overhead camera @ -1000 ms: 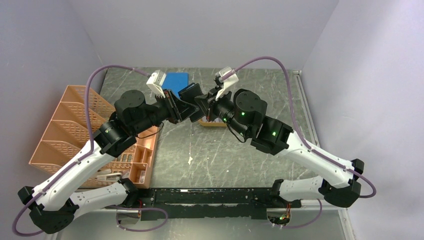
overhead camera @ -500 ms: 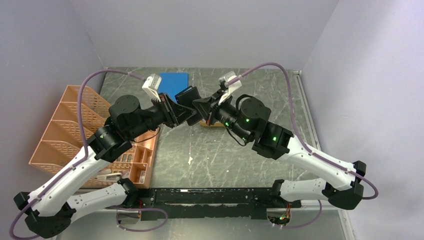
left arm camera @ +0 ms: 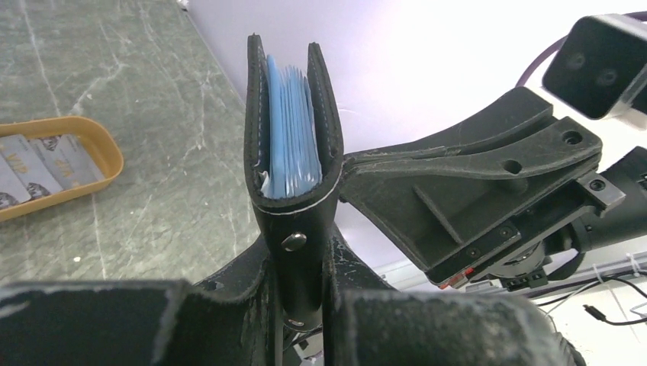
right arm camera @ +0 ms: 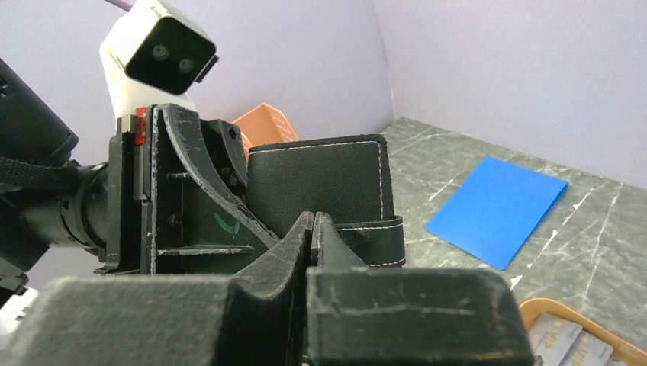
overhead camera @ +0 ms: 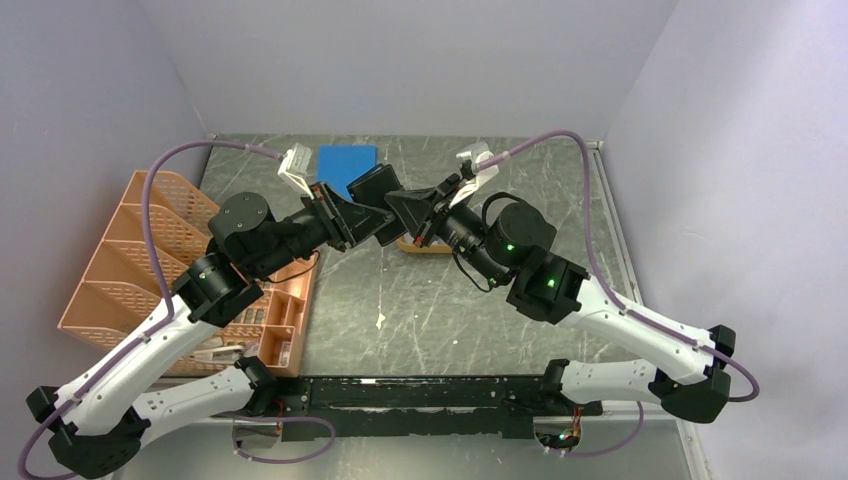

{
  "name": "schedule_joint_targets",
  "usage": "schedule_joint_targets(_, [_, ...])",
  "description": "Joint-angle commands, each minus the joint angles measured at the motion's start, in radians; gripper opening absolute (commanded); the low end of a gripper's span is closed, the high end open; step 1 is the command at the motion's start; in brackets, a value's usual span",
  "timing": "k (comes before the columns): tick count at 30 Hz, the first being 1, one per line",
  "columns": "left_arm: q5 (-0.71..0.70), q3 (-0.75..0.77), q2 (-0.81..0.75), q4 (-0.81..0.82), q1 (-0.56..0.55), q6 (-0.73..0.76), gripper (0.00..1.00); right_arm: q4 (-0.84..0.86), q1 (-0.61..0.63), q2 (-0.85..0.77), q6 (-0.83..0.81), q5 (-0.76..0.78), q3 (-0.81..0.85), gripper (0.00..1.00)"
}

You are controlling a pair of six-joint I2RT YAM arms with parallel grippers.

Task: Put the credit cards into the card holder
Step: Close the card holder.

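– Left wrist view, closest to the lens: what has the left end effector (left arm camera: pixel 299 278) got?

– The card holder (left arm camera: pixel 292 213). The fingers are clamped on its folded bottom, one on either side of the snap tab. The wallet stands upright, lifted off the counter (left arm camera: pixel 152 91), with its covers slightly apart and bluish pockets showing between them.

– And the right end effector (right arm camera: pixel 313 229)?

– Its fingers are pressed fully together. The tip touches the wallet's outer cover just above the fold. Whether it pinches any of the leather, I cannot tell.

– Where is all that over the counter?

– From the top view, above the middle and a little toward the far edge, with the two arms meeting tip to tip.

– The credit cards (left arm camera: pixel 30 164)?

– They lie flat in an orange oval tray (left arm camera: pixel 107 149) on the counter, below the right wrist. At least two show, pale grey with faint print.

– Anything else, going back?

– An orange mesh file rack (overhead camera: pixel 125 245) stands along the left edge. A blue sheet (right arm camera: pixel 500 206) lies flat by the far edge, left of centre.
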Motion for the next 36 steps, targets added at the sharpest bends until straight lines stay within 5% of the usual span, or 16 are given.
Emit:
schedule_joint_targets(1, [0.145, 0.058, -0.052, 0.442, -0.026, -0.070, 0.05, -0.205, 0.014, 0.066, 0.040, -0.059, -0.086, 0.00])
schedule_joint_targets(36, [0.135, 0.145, -0.021, 0.597, -0.026, -0.111, 0.05, -0.213, 0.026, 0.113, 0.065, -0.105, -0.158, 0.00])
